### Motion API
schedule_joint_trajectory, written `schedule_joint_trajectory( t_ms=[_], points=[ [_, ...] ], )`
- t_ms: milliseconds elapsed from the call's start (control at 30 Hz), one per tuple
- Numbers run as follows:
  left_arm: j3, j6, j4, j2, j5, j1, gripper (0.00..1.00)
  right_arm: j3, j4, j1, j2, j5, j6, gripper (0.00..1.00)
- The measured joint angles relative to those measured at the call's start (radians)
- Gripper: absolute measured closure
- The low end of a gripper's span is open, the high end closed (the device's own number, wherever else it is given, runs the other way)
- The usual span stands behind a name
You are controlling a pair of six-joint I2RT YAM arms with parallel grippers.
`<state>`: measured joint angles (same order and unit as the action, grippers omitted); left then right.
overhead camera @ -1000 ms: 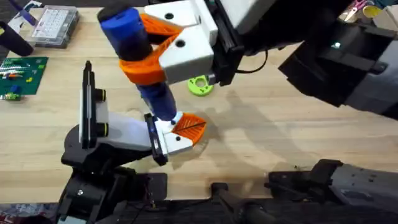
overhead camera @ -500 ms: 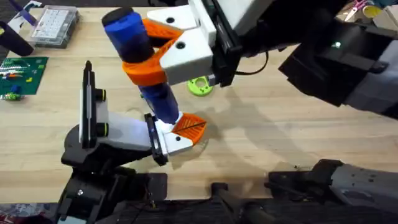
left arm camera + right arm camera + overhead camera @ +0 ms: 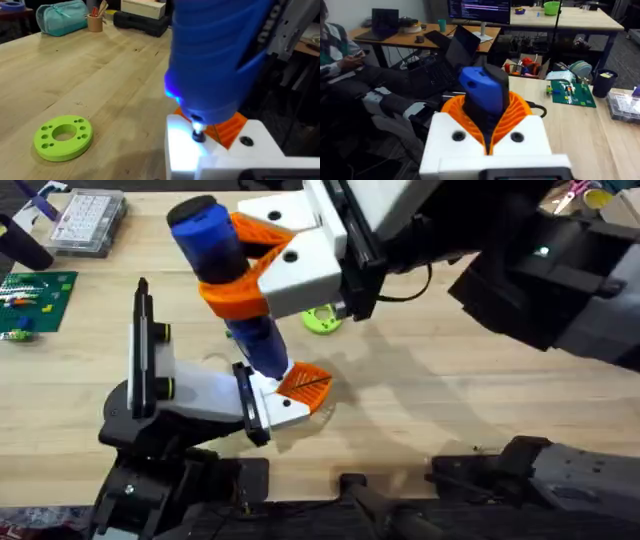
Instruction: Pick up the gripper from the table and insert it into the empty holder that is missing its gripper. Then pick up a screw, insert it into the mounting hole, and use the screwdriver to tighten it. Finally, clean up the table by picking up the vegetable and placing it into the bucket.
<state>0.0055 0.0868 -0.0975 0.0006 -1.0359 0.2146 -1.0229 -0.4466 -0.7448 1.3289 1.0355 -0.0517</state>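
The screwdriver [image 3: 228, 292] has shifted slightly right, the right gripper's [image 3: 245, 265] jaws clamped around it. Its bit tip meets the holder's [image 3: 205, 395] white block, hiding the mounting hole. Left gripper's jaws: closed.

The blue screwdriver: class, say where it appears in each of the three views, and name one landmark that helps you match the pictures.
Overhead: the blue screwdriver stands upper left of centre, held in the right gripper, tip on the white block.
Left wrist: it looms at upper right, bit lit on the white block.
Right wrist: its blue top sits at centre between the orange pads.
Shared landmark: the green ring, seen overhead and in the left wrist view.
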Motion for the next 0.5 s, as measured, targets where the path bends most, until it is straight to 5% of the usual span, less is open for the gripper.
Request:
schedule_joint_trajectory(
  t_ms=[500],
  points=[
    [0.0, 0.003, -0.002, 0.0, -0.008, 0.0, 0.986, -0.001, 0.034, 0.001, -0.004, -0.003, 0.013, 0.976]
  ],
)
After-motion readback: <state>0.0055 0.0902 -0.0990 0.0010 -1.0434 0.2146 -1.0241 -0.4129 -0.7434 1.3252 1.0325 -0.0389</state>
